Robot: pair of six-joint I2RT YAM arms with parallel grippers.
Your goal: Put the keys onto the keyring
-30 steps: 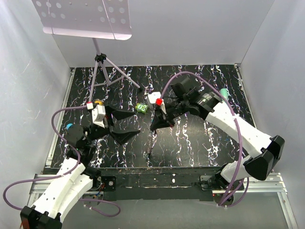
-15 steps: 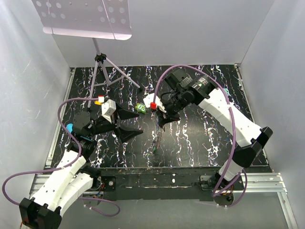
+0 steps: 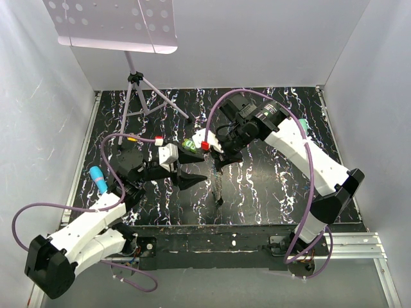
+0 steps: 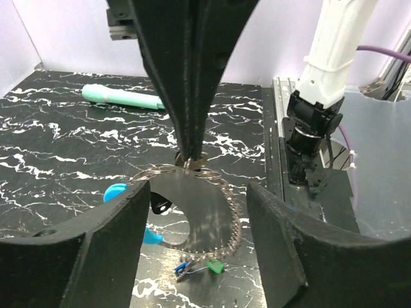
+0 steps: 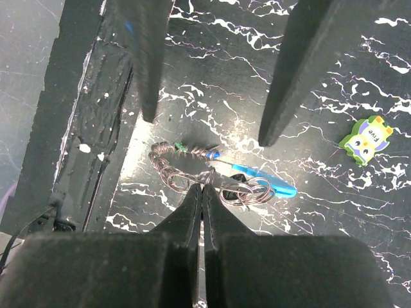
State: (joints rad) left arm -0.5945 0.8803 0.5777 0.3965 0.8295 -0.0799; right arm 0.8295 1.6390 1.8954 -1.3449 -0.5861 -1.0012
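The keyring [image 4: 226, 212], a loop of thin grey beaded chain with a bright blue clip [image 4: 115, 191], hangs above the black marbled table. My right gripper [image 5: 202, 187] is shut on the top of the chain. In the top view the keyring [image 3: 218, 186] dangles below the right gripper [image 3: 218, 165]. Two tiny keys, one blue [image 4: 182, 267] and one green [image 4: 215, 265], hang at the loop's low end. My left gripper [image 4: 196, 192] is open, level with the loop, and its fingertips [image 5: 149, 115] stop short of the chain.
A green owl eraser [image 5: 366, 138] lies on the table behind the grippers. A teal marker [image 4: 122, 97] rests near the right wall. A tripod stand [image 3: 138, 96] is at the back left. The table's front edge [image 3: 205, 224] runs just below the hanging chain.
My left gripper has swung right, up to the hanging chain, and its jaws have narrowed. The right gripper has kept its hold and drawn the chain slightly right.
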